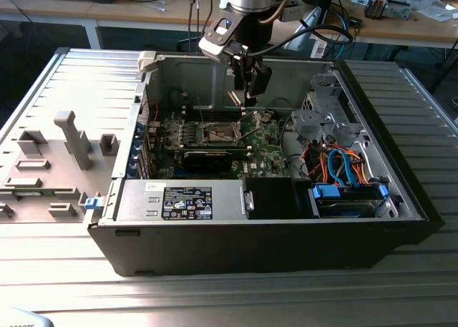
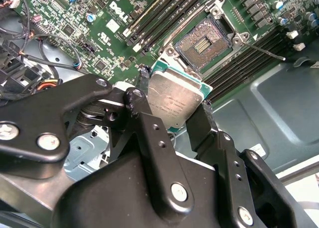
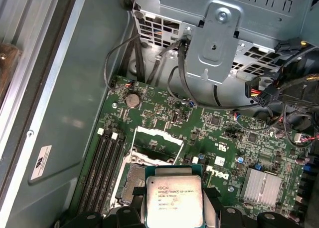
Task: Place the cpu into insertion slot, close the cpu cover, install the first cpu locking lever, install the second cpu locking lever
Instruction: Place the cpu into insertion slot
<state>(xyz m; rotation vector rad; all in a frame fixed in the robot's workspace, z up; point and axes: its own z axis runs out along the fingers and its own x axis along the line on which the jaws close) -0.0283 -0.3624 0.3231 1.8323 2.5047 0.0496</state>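
Here the gripper (image 2: 175, 91) is clamped on the cpu (image 2: 174, 102) by two opposite edges, holding it clear above the green board. The bare insertion slot (image 2: 204, 44) lies just beyond the fingertips, ahead of the chip, not squarely under it yet

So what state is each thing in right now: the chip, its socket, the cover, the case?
end effector: shut on the cpu.
cpu: held in the air, not seated.
insertion slot: empty, contacts exposed.
cpu cover: swung open.
computer case: lying on its side, panel off.
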